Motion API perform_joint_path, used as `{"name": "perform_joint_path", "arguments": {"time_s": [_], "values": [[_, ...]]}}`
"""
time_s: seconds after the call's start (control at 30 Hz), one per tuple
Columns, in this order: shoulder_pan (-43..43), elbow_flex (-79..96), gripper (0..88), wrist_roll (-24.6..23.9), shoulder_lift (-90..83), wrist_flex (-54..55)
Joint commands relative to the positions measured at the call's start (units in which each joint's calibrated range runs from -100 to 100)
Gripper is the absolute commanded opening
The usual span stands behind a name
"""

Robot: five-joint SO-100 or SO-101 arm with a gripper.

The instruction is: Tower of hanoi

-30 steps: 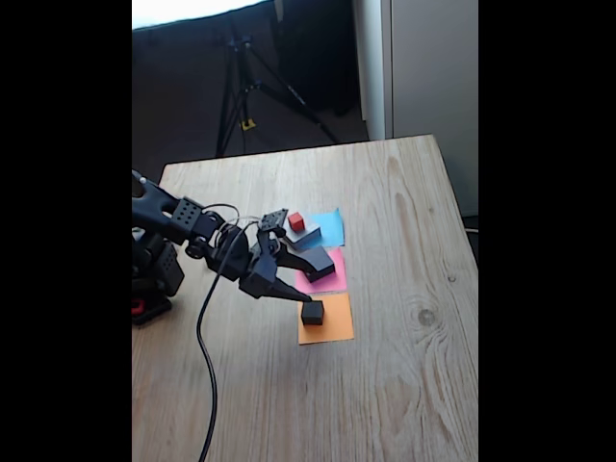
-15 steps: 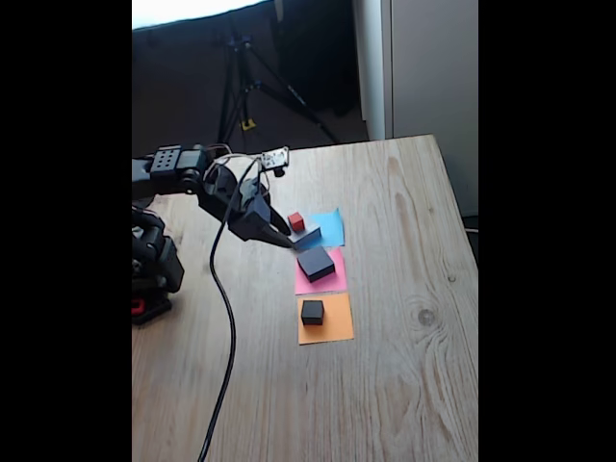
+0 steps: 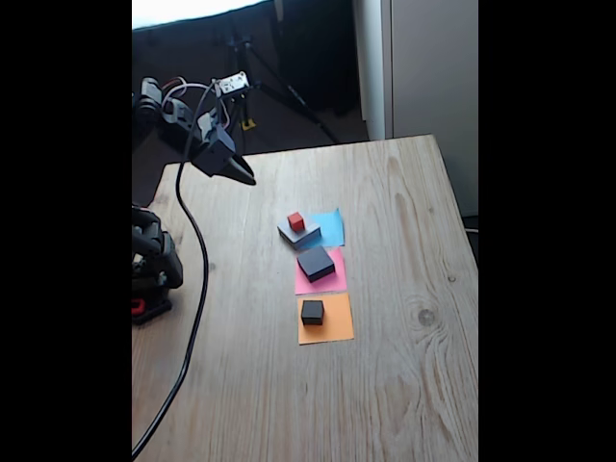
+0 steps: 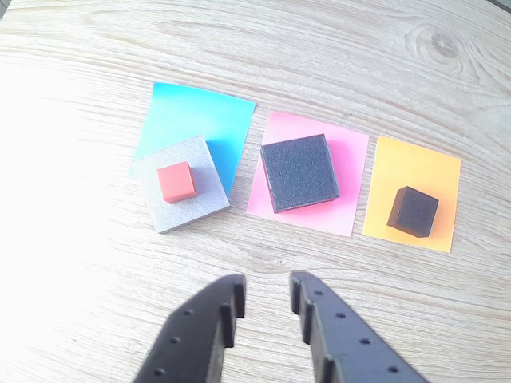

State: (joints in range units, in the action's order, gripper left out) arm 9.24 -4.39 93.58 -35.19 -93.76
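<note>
- Tiny red cube point(image 4: 176, 182), bright red, left of centre in the wrist view.
- Large flat grey block point(image 4: 180, 194) under it, speckled silver-grey.
- Blue paper square point(image 4: 200, 121), turquoise, upper left.
- Medium black block point(image 4: 299, 171), dark charcoal, at centre.
- Pink paper square point(image 4: 347, 171), hot pink.
- Small black cube point(image 4: 413, 211), matt black, at right.
- Orange paper square point(image 4: 415, 167), amber orange.
- Table point(image 4: 319, 48), pale wood with grain and a knot.
- Gripper point(image 4: 266, 299), black, bottom centre.

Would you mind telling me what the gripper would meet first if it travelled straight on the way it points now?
Probably bare table just short of the medium black block on the pink paper square. The gripper hangs high, so depth is uncertain.
</note>
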Motion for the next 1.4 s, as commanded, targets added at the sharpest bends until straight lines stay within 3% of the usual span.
{"name": "perform_joint_path", "arguments": {"time_s": [0.0,0.43,0.87,1.2,1.37], "values": [[2.0,-8.7,2.3,-1.6,0.44,-4.14],[7.01,-16.16,0.2,-7.62,0.06,-6.16],[11.19,-1.34,0.5,-8.29,-4.41,-4.06],[11.36,38.21,1.3,-1.1,-15.46,24.59],[11.78,50.21,4.5,-1.44,-18.11,36.09]]}}
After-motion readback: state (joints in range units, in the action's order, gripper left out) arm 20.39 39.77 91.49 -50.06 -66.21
